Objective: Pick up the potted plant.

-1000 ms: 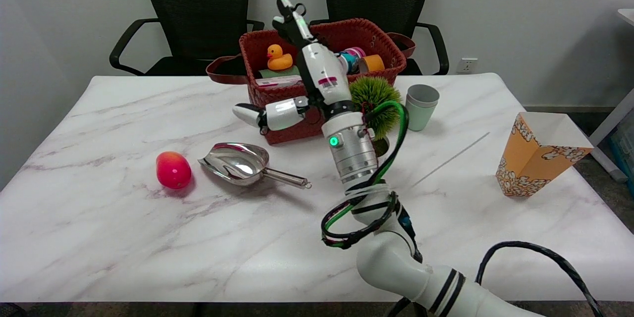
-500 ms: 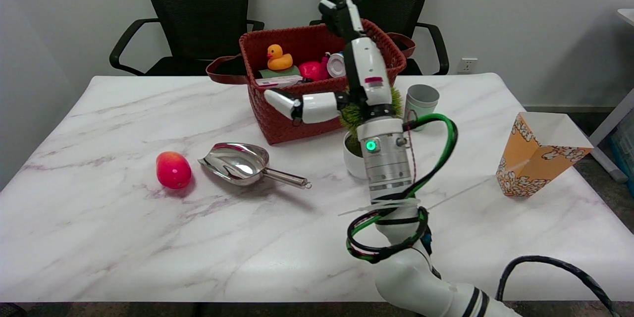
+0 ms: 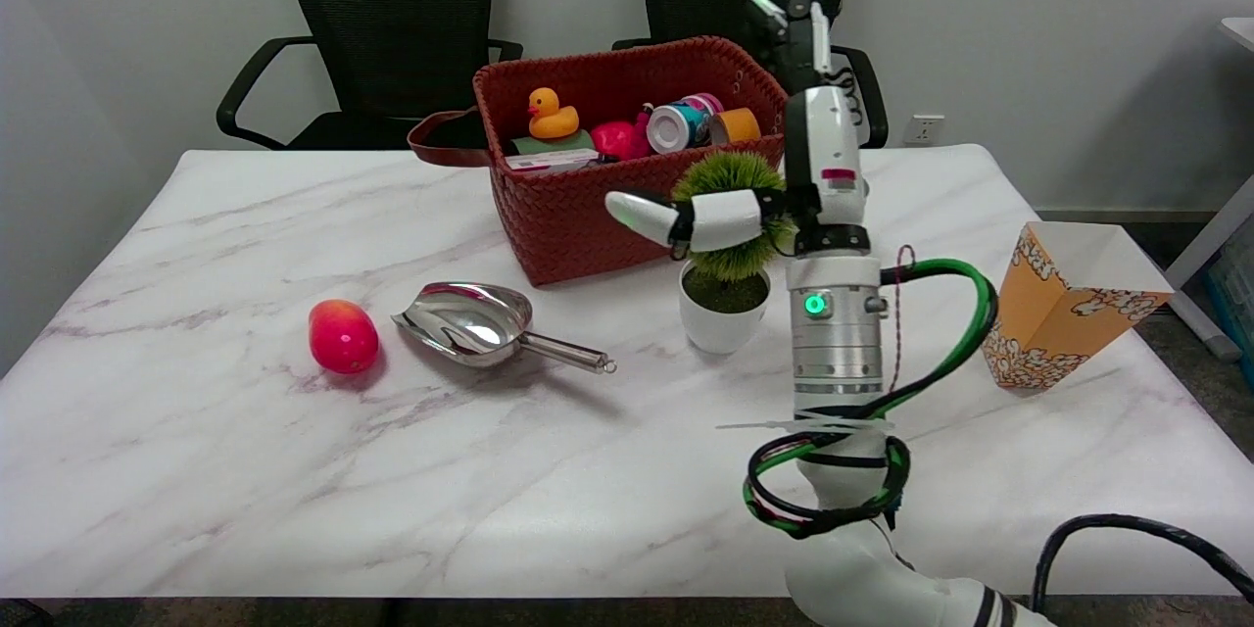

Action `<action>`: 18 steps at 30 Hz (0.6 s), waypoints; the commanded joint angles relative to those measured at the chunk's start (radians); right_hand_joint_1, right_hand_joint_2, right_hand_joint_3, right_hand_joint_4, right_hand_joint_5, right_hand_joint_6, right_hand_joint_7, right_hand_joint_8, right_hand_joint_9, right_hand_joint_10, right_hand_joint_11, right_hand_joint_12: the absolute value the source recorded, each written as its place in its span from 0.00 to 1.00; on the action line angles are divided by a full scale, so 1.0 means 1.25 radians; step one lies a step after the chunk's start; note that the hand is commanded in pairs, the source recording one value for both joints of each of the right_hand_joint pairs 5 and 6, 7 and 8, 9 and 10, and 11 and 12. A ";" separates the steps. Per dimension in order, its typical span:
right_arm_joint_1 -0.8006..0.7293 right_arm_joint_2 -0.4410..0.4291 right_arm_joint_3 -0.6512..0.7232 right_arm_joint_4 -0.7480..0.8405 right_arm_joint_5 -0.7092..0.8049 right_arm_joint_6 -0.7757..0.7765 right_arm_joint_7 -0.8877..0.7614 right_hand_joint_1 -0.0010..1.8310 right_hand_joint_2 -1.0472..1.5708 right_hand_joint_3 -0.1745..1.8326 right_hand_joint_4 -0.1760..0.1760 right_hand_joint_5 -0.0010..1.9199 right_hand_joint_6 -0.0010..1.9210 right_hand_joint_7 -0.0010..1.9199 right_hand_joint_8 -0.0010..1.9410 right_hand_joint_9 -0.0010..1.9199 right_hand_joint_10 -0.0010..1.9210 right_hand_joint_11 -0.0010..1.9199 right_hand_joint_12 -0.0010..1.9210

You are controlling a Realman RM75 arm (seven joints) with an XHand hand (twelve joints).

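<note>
One desk (image 3: 245,470) carries everything, and one potted plant (image 3: 727,289) stands on it just in front of the basket's right corner, upright in its white pot. My robot hand (image 3: 784,167) hangs at the plant's three o'clock, spread wide and holding nothing: the thumb lies across the green tuft while the other fingers point up, away from me. To do this step well I judge I should drop lower, so the grip lands on the firm pot and not on the soft leaves, then close thumb and fingers on opposite sides of the pot and lift straight up so it stays level.

Counting from biggest to smallest: two chairs (image 3: 392,20) at the desk's twelve o'clock, one red basket (image 3: 578,216) holding toys and jars, one popcorn box (image 3: 1063,309) at the plant's three o'clock, one metal scoop (image 3: 480,318) at its nine o'clock, one pink-and-yellow fruit (image 3: 343,336) left of the scoop, one yellow duck (image 3: 552,114) in the basket.
</note>
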 commanded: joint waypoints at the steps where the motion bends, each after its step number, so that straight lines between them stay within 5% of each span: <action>1: -0.037 0.107 -0.045 0.001 0.111 0.195 -0.002 0.59 0.37 0.36 0.50 0.00 0.00 0.15 0.15 0.20 0.20 0.21 0.21; 18: -0.054 0.110 -0.047 -0.065 0.242 0.259 0.008 0.59 0.34 0.36 0.50 0.00 0.00 0.15 0.15 0.21 0.21 0.15 0.15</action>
